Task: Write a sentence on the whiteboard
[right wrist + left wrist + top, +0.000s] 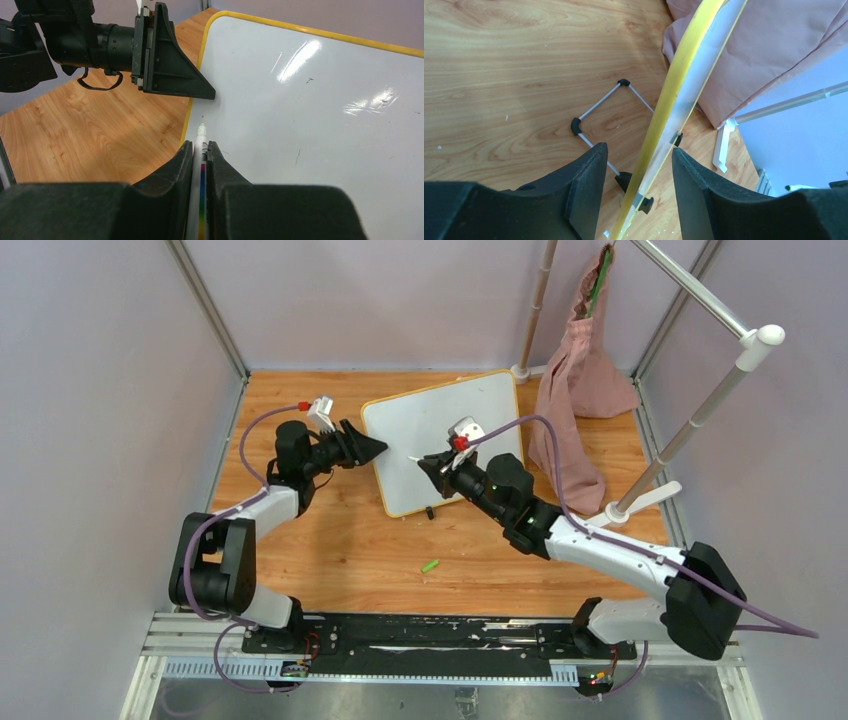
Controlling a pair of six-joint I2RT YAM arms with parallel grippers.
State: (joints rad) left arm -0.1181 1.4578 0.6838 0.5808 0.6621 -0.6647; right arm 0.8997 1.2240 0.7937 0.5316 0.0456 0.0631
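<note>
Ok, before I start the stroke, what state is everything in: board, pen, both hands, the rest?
whiteboard: propped up tilted on its wire stand, no writing, only faint marks.
marker: uncapped, tip pointing at the board; contact cannot be told.
right hand: shut on the marker.
left hand: open, fingers straddling the board's edge.
small green piece: lying loose on the table.
pink cloth: hanging, lower end on the table.

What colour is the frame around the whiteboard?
The whiteboard frame is yellow-orange, clearest in the right wrist view.
</note>
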